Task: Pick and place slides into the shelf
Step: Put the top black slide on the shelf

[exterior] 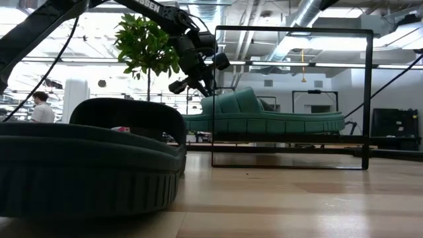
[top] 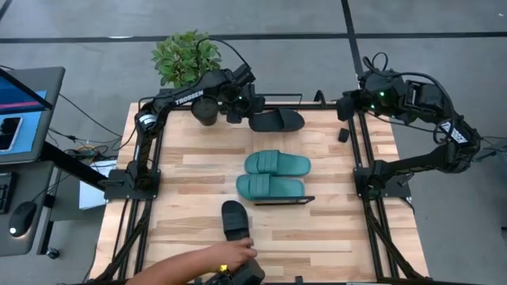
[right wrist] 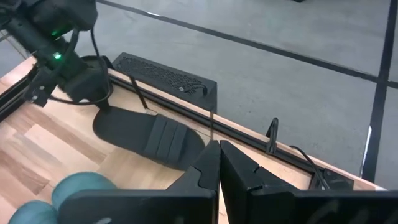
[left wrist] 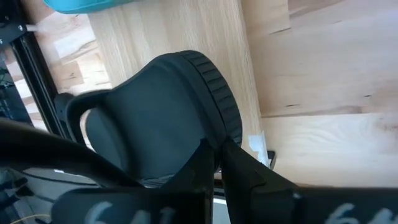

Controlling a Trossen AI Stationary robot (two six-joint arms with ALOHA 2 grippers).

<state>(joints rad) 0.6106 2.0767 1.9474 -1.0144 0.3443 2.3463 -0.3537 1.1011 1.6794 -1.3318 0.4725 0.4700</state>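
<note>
Two teal slides lie side by side on the shelf; in the low view one teal slide sits inside the shelf's wire frame. One black slide lies at the table's far edge, and my left gripper is shut on its left end. The second black slide rests sole down near the near edge. My right gripper hangs shut over the far right corner, touching nothing. My left gripper pinches the rim at one end of the black slide between its two fingers. It comes slanting down from the table's far-left side, along the slide's length. The slide lies flat, strap up, at the far edge of the table.
A person's hand reaches in from the near edge at the near black slide. A potted plant and dark pot stand at the far left corner. A small black block lies far right. Bare wood lies left and right of the shelf.
</note>
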